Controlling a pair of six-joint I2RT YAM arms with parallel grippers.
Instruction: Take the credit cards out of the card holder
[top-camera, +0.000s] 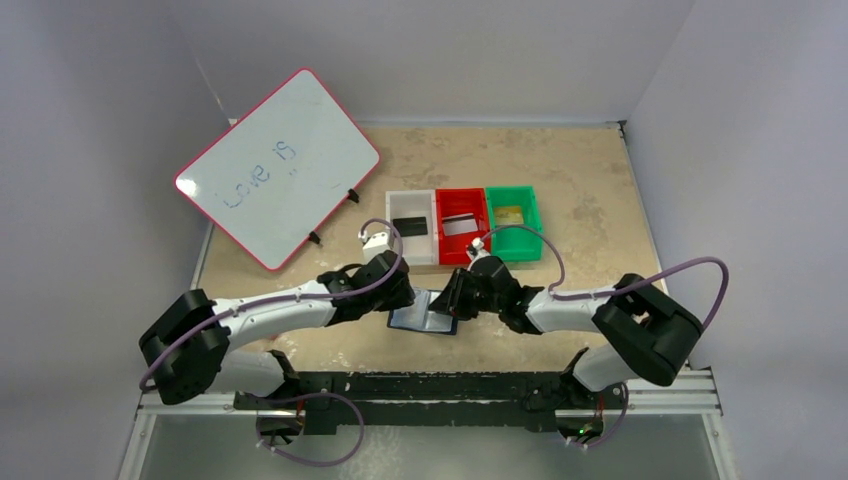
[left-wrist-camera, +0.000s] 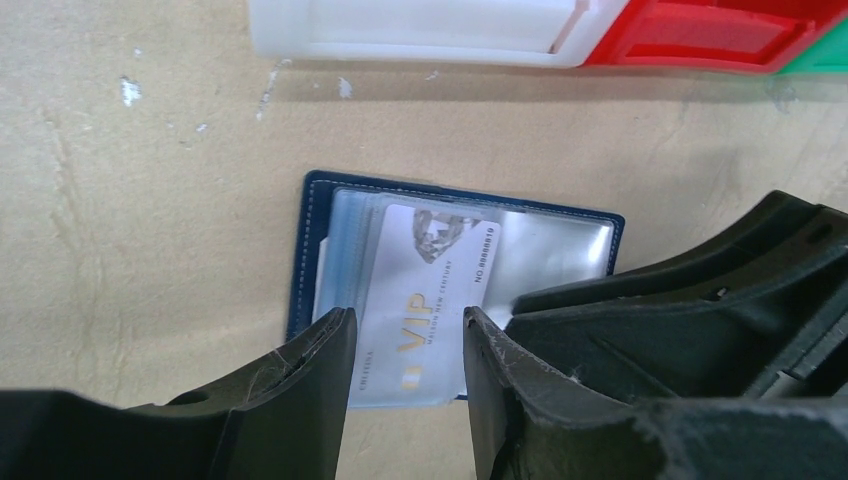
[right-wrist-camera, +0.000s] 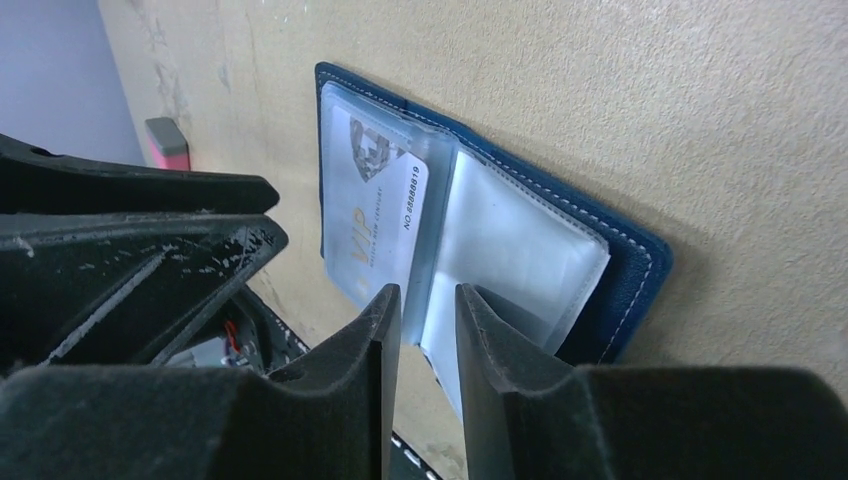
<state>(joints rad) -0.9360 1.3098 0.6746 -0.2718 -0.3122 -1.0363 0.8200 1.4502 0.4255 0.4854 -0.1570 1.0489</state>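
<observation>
The navy card holder (top-camera: 430, 322) lies open on the table between both grippers. Its clear pockets face up. A silver-white card marked VIP (left-wrist-camera: 430, 290) sticks partway out of one pocket, and the other pocket (right-wrist-camera: 510, 250) looks empty. My left gripper (left-wrist-camera: 405, 335) is open, its fingers on either side of the card's near end without pinching it. My right gripper (right-wrist-camera: 428, 300) is open by a narrow gap at the centre fold of the pockets. From above, the left gripper (top-camera: 408, 300) and right gripper (top-camera: 452, 300) nearly meet over the holder.
Three bins stand in a row just behind the holder: white (top-camera: 392, 240) with a black card, red (top-camera: 444, 240) with a silver card, green (top-camera: 531, 232) with a gold card. A tilted whiteboard (top-camera: 275, 165) stands at the back left. A pink eraser (right-wrist-camera: 167, 140) lies nearby.
</observation>
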